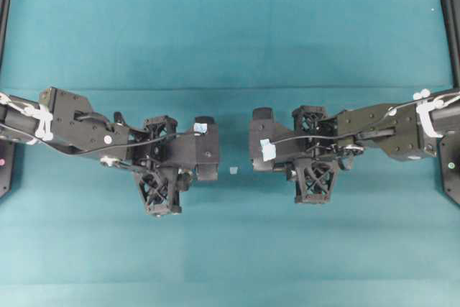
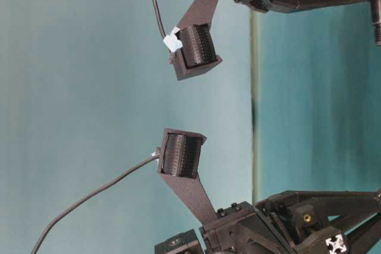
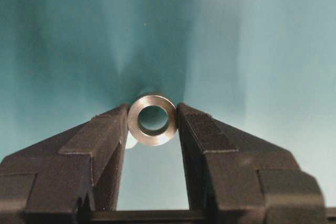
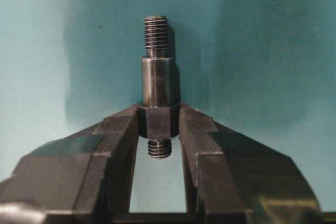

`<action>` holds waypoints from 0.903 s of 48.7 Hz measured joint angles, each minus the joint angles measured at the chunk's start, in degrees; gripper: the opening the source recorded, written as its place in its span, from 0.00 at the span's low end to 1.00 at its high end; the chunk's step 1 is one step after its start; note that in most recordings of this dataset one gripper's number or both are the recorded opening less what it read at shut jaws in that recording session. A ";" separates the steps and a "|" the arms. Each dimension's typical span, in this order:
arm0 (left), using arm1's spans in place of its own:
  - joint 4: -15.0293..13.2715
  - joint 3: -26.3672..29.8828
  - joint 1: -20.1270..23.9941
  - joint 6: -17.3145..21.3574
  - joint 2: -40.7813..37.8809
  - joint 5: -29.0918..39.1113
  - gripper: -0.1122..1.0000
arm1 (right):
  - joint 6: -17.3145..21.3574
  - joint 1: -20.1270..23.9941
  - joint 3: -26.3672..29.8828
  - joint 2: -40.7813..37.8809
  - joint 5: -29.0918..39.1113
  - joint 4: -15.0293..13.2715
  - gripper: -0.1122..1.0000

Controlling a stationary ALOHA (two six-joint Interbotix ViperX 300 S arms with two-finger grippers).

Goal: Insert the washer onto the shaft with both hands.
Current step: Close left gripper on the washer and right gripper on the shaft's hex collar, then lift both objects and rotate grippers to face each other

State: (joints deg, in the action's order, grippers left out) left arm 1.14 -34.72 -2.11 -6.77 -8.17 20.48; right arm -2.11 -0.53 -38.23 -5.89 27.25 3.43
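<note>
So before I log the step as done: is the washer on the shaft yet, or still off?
Off. The left gripper holds the washer, its hole empty; the right gripper holds the bare shaft.

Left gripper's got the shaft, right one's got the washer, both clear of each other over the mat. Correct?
Swapped. The left wrist view shows the left gripper pinching the washer; the right wrist view shows the right gripper clamped on the shaft. They are apart over the mat.

Black lattice-framed arms with thin cables and white tape.
</note>
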 measured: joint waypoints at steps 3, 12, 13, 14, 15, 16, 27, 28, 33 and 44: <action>0.00 0.00 0.00 0.09 0.00 0.00 0.43 | 0.44 0.26 -0.09 0.44 -0.26 0.26 0.10; 0.00 -0.09 -0.09 0.18 0.97 -0.26 0.43 | 4.48 0.09 -2.02 3.16 -4.13 0.44 0.10; 0.00 -0.26 0.00 0.26 1.32 -0.44 0.43 | 5.10 0.09 -2.37 3.52 -4.75 0.44 0.10; 0.00 -0.44 0.00 0.26 1.58 -0.62 0.43 | 5.63 0.00 -2.72 3.87 -5.45 0.44 0.10; 0.00 -0.70 -0.09 0.35 2.02 -1.05 0.43 | 6.24 0.00 -3.16 4.22 -6.15 0.44 0.10; 0.00 -0.97 -0.09 0.35 2.46 -1.58 0.43 | 6.77 0.00 -3.52 4.48 -6.86 0.44 0.10; 0.00 -5.36 -0.09 0.53 7.82 -11.51 0.43 | 10.90 0.00 -8.17 8.61 -14.85 0.44 0.10; 0.00 -5.98 -0.09 0.53 8.35 -12.74 0.43 | 10.99 0.00 -8.61 8.96 -15.64 0.44 0.10; 0.00 -8.79 -0.09 0.44 10.81 -19.78 0.43 | 11.25 0.26 -10.81 10.72 -19.34 0.44 0.10; 0.00 -13.18 -0.18 0.09 13.89 -29.18 0.43 | 11.25 0.70 -15.38 13.36 -26.89 0.44 0.10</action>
State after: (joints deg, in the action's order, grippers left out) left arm 1.14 -47.90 -2.29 -6.68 5.71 -8.70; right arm 9.14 0.18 -53.61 7.47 0.35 3.87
